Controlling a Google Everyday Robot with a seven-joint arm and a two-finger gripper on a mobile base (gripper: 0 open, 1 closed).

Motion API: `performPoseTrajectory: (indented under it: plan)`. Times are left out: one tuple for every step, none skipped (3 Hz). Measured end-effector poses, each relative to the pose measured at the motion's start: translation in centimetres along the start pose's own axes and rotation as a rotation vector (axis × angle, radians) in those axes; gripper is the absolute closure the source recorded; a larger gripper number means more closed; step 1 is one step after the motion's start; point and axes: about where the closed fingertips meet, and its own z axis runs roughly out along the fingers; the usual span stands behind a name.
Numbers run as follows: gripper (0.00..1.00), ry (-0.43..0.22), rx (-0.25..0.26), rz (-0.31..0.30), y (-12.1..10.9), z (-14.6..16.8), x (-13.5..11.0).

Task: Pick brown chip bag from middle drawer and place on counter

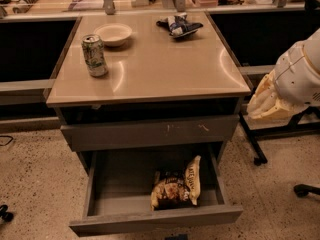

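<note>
Inside middle drawer [120,184], one brown chip bag [175,186]; gripper [267,101] right of counter [160,59].

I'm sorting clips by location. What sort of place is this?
Probably a lab or workshop rather than a home: a cluttered workbench runs behind the counter, the floor is hard and speckled, and the robot's gripper hangs right of the counter. A chip bag lies in the open drawer.
</note>
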Motion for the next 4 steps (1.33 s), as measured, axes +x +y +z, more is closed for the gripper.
performPoseTrajectory:
  plan:
    - [1.0,0.024,-0.054,-0.146,0.6,4.8,2.3]
    - [1.0,0.022,-0.058,-0.227,0.6,5.0,2.3]
    - [1.0,0.022,-0.058,-0.227,0.6,5.0,2.3]
    - [1.0,0.035,-0.059,-0.322,0.7,6.0,2.8]
